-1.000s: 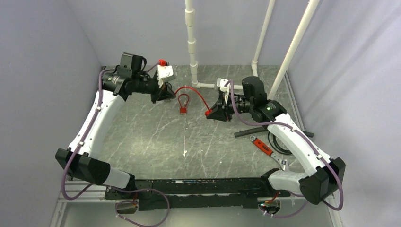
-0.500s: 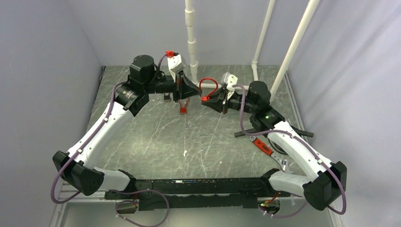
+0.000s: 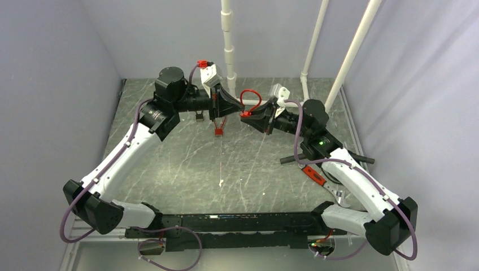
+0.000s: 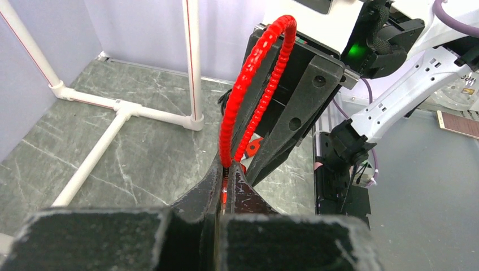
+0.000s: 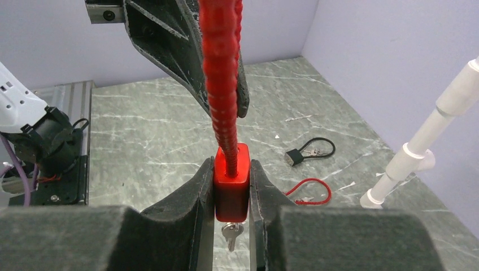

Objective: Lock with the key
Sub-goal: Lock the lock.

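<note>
A red cable lock hangs between my two grippers above the table's far middle. My right gripper (image 5: 232,195) is shut on its red lock body (image 5: 231,182), and a silver key (image 5: 230,234) hangs from the body's underside. The red ribbed cable (image 3: 252,94) arches from the body over to my left gripper (image 4: 226,186), which is shut on the cable's free end (image 4: 225,179). In the top view the left gripper (image 3: 230,107) and right gripper (image 3: 246,116) point at each other, nearly touching. The cable (image 4: 264,73) loops up in the left wrist view.
A second red padlock (image 3: 218,129) and a small black padlock (image 5: 294,156) lie on the table under the grippers. White PVC pipes (image 3: 229,51) stand at the back. A red-handled wrench (image 3: 314,174) and black hose (image 3: 299,157) lie at the right.
Both arms have swung in toward the middle and risen. The cable, stretched out between the grippers a second ago, now bends into a tight arch. Over the last half second they closed in slightly.
</note>
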`<action>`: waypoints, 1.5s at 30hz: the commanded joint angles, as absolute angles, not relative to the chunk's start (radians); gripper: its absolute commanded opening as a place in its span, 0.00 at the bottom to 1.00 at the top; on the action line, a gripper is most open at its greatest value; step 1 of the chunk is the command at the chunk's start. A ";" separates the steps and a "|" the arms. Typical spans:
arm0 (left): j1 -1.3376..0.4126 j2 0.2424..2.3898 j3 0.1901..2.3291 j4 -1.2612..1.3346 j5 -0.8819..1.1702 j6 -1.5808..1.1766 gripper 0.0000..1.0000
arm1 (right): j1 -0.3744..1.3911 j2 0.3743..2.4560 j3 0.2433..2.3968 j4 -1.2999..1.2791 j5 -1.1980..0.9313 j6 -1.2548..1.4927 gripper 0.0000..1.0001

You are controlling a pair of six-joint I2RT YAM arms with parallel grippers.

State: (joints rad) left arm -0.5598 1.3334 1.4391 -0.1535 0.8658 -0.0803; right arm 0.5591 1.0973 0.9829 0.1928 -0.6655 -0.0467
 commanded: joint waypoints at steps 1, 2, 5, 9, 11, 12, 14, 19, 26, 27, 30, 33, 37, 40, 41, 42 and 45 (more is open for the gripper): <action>-0.577 1.317 1.404 -0.163 0.865 -0.105 0.00 | 0.572 1.070 1.018 0.331 -0.658 -0.002 0.00; -0.577 1.315 1.395 -0.168 0.863 -0.093 0.00 | 0.572 1.070 1.020 0.337 -0.659 0.019 0.00; -0.565 1.306 1.349 -0.153 0.860 -0.104 0.00 | 0.574 1.071 1.026 0.370 -0.652 0.061 0.00; -0.539 1.305 1.315 -0.114 0.867 -0.173 0.00 | 0.574 1.067 1.036 0.400 -0.632 0.082 0.00; -0.510 1.310 1.302 -0.081 0.881 -0.229 0.00 | 0.574 1.063 1.038 0.414 -0.625 0.090 0.00; -0.496 1.318 1.291 -0.056 0.896 -0.274 0.00 | 0.573 1.065 1.042 0.423 -0.619 0.102 0.00; -0.485 1.338 1.278 -0.012 0.950 -0.331 0.00 | 0.575 1.078 1.049 0.445 -0.617 0.120 0.00; -0.509 1.339 1.284 -0.075 0.978 -0.212 0.00 | 0.582 1.110 1.075 0.449 -0.618 0.084 0.00; -0.535 1.341 1.314 -0.257 0.972 -0.069 0.00 | 0.584 1.115 1.093 0.415 -0.620 0.032 0.00; -0.536 1.339 1.307 -0.264 0.961 -0.071 0.00 | 0.583 1.115 1.097 0.417 -0.615 0.028 0.00; -0.524 1.353 1.303 -0.297 0.946 -0.138 0.00 | 0.583 1.113 1.111 0.443 -0.592 0.021 0.00; -0.516 1.373 1.291 -0.259 1.013 -0.208 0.00 | 0.584 1.119 1.126 0.478 -0.564 0.035 0.00; -0.547 1.394 1.299 -0.260 1.016 -0.187 0.00 | 0.584 1.137 1.131 0.497 -0.593 0.094 0.00; -0.547 1.414 1.363 -0.323 0.983 -0.108 0.00 | 0.584 1.142 1.126 0.486 -0.600 0.142 0.00; -0.532 1.420 1.384 -0.320 0.971 -0.113 0.00 | 0.583 1.140 1.121 0.478 -0.595 0.154 0.00; -0.511 1.426 1.400 -0.302 0.960 -0.133 0.00 | 0.582 1.137 1.118 0.464 -0.593 0.158 0.00; -0.400 1.454 1.447 -0.226 1.032 -0.224 0.00 | 0.580 1.127 1.097 0.409 -0.583 0.170 0.00</action>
State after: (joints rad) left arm -0.4675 1.3975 1.4075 -0.1596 0.9226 -0.1562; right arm 0.5694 1.1633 1.0008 0.1852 -0.5957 0.1158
